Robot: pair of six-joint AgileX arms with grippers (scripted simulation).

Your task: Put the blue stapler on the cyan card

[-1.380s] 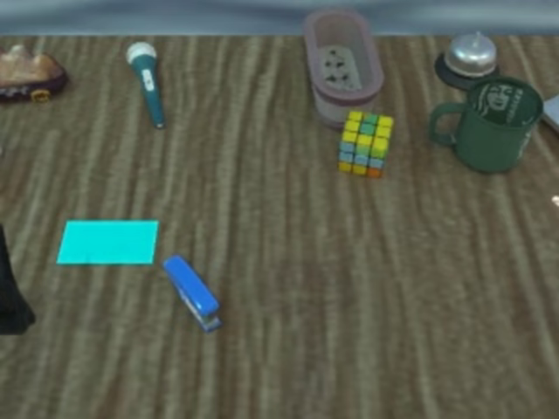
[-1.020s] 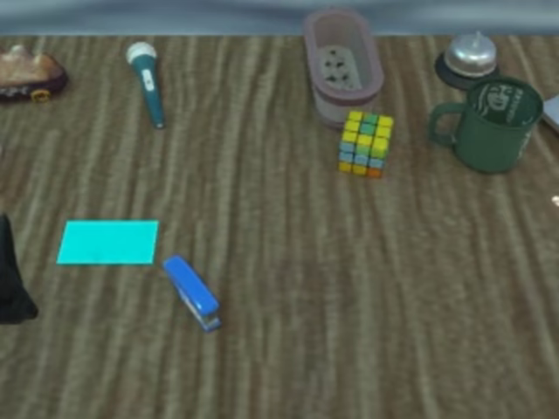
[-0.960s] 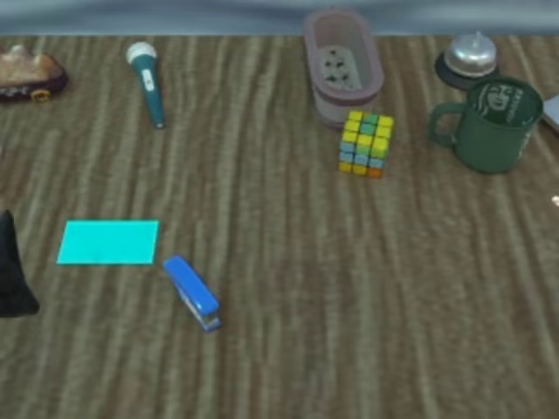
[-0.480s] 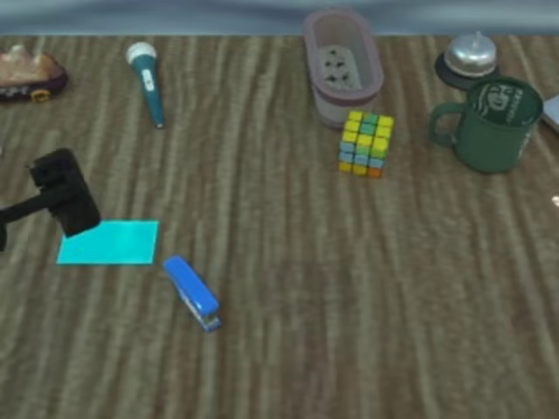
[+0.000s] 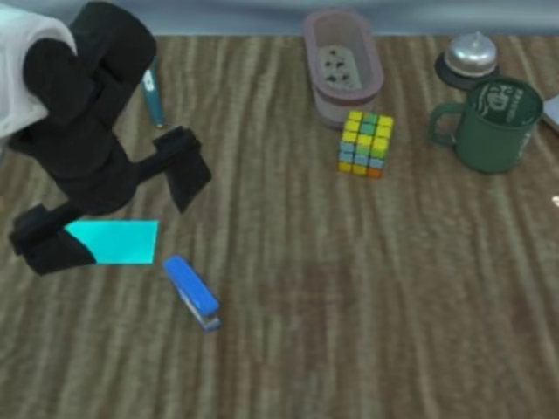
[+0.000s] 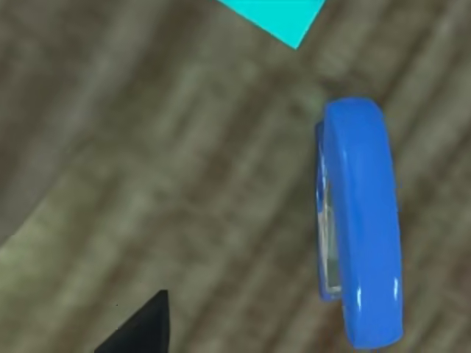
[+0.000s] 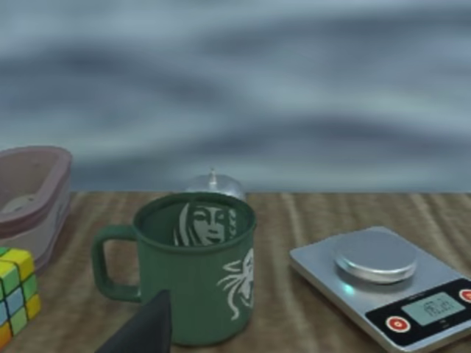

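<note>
- My left gripper point(image 5: 113, 208) is high over the table, above the left side. Its two fingers are spread wide apart and hold nothing.
- One finger point(image 5: 181, 171) sticks out toward the middle of the table. The other one covers the left end of the cyan card point(image 5: 122, 243).
- The blue stapler point(image 5: 191, 292) lies flat on the table just beside the right corner of the card that is nearest to me. It is slanted and is not on the card yet.
- In the left wrist view, the blue stapler point(image 6: 360, 220) is off to one side, not in the middle. A corner of the cyan card point(image 6: 276, 15) shows close by.
- I think the job now is to reach for the stapler. To do it well, the gripper should slide over until the stapler is right under it. It should turn so the fingers go on the two long sides, then come straight down and squeeze around the middle.
- Half a second ago the left gripper was small and low at the left edge, by the far left corner of the card. Now it is much higher and farther in.
- The stapler and the card have not moved.
- My right gripper point(image 7: 143, 327) waits far off, facing the green mug point(image 5: 489, 122).
</note>
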